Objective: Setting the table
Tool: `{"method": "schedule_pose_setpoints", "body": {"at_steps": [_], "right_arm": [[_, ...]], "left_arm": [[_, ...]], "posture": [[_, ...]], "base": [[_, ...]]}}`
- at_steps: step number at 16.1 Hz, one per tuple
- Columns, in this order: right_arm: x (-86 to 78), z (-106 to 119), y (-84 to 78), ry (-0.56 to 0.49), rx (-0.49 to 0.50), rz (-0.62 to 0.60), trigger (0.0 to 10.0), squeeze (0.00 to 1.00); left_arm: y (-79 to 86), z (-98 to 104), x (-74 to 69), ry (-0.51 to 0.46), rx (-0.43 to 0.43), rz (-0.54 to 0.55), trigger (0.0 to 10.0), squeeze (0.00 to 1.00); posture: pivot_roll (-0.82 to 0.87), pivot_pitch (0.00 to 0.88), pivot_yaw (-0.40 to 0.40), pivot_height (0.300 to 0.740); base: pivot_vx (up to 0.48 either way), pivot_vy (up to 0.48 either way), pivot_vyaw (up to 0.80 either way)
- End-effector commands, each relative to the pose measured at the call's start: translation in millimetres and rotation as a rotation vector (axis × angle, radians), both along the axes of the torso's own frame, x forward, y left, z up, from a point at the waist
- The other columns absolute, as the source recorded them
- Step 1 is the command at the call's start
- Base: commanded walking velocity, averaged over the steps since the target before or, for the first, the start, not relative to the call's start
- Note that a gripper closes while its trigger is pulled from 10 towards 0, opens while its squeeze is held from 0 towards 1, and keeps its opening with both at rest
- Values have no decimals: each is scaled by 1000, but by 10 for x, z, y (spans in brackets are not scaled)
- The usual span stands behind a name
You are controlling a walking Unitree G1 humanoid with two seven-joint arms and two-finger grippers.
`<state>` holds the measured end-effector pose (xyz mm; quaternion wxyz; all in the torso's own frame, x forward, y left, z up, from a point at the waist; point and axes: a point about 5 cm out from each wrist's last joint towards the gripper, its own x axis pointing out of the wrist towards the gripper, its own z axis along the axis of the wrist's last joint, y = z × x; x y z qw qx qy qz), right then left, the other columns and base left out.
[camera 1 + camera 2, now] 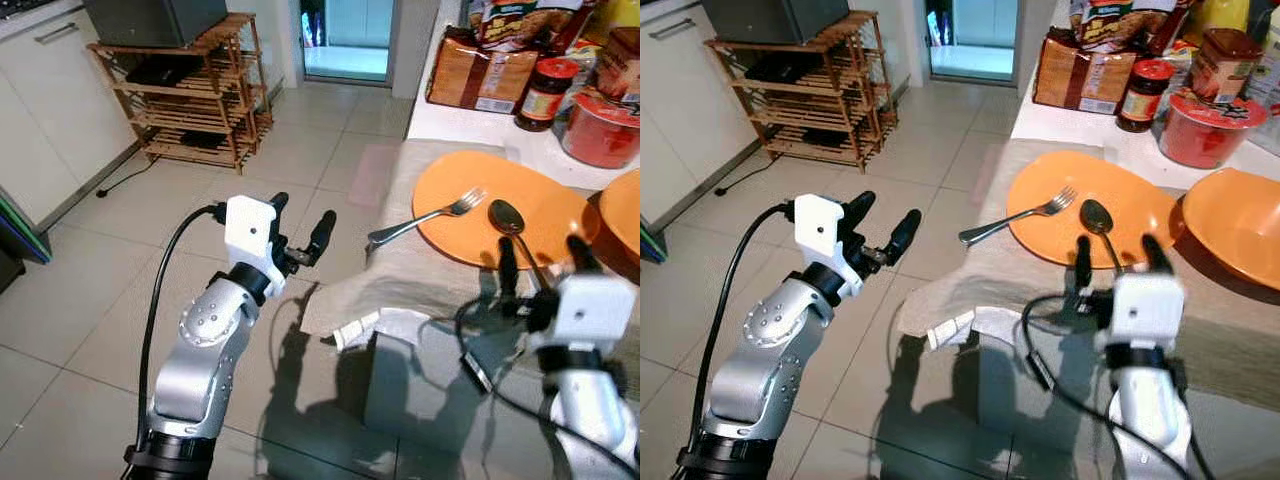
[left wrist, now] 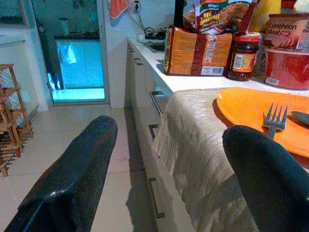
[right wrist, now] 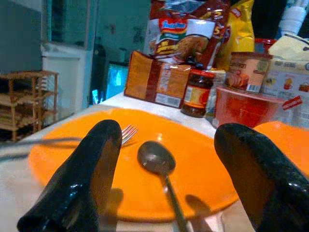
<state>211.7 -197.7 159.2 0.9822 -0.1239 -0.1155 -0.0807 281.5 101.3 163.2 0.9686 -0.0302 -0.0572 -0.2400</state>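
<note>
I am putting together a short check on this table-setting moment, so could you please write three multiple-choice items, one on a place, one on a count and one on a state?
1. Where does the bowl of the silver metal spoon lie?
A. on the flat orange plate
B. on the tiled floor
C. on the wooden rack

2. How many pieces of cutlery touch that plate?
A. one
B. two
C. four

3. How do the fingers of the right gripper stand?
A. shut on the spoon handle
B. open, either side of the spoon handle
C. shut on the fork

Answers:
1. A, since the spoon bowl rests on the plate's surface.
2. B, as the silver fork has its tines on the plate beside the spoon.
3. B, because the right wrist view shows both black fingers apart with the handle between them, untouched.
</note>
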Motion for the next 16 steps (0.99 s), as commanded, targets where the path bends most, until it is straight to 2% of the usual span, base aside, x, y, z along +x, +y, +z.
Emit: {"method": "schedule_pose_setpoints", "body": {"at_steps": [1,6,8,10,13,16], "right_arm": [[1,48,-39,-5,18,-21,10000,0],[259,21,-152,114,103,-94,10000,0],[420,86,-129,143,130,-73,10000,0],[499,94,-113,171,143,-63,10000,0],[749,126,-109,233,181,-69,10000,0],[791,177,-121,247,174,-84,10000,0]], "left_arm": [[12,3,23,8,1,8,10000,0],[-10,-1,20,18,13,-1,10000,0],[-25,-2,22,20,19,-7,10000,0],[-33,0,24,21,21,-9,10000,0],[-46,2,26,27,31,-10,10000,0],[-30,3,22,32,33,3,10000,0]], "posture": [[-97,44,81,740],[-86,49,87,740],[-82,48,90,740],[-79,49,90,740],[-67,51,83,740],[-59,53,80,740]], "base": [[0,0,0],[0,0,0],[0,0,0],[0,0,0],[0,0,0],[0,0,0]]}}
